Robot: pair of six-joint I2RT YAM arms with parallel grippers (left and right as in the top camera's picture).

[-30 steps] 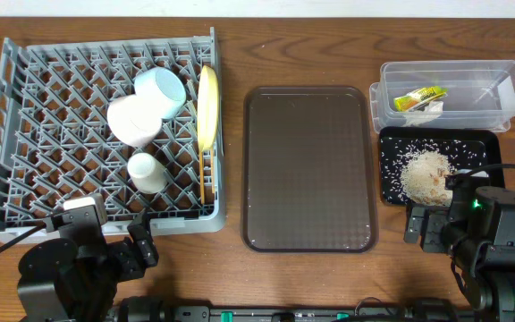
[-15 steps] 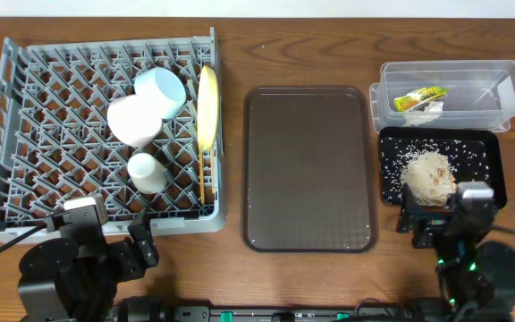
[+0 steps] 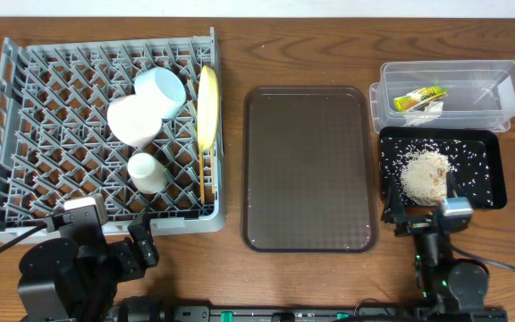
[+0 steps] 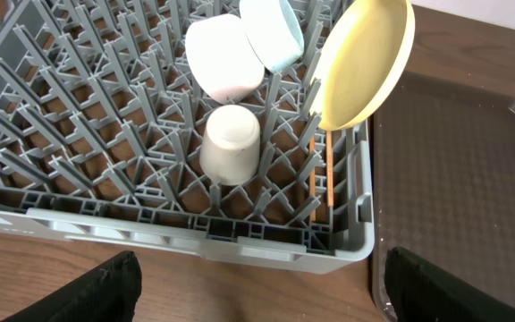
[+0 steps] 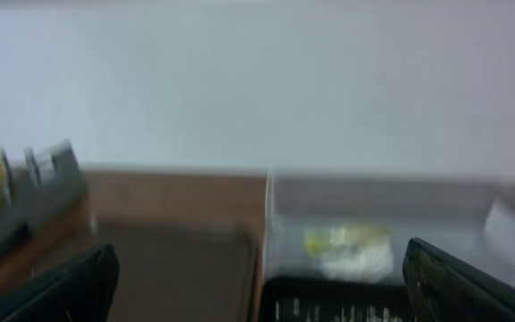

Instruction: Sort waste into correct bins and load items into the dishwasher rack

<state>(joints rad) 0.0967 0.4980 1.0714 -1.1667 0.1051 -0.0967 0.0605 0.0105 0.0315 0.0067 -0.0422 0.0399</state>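
The grey dishwasher rack at the left holds the light blue bowl, the white bowl, the small white cup, the yellow-green plate on edge and the chopsticks. The snack wrapper lies in the clear tub. The rice scraps lie in the black tray. My left gripper is open and empty in front of the rack's front edge. My right gripper is open and empty at the black tray's front edge; its wrist view is blurred.
The large brown serving tray lies in the middle between the rack and the bins. Both arm bases stand at the table's front edge. A strip of bare wood runs along the back.
My right arm has moved forward and left, at the black tray's front edge. The left arm has not moved.
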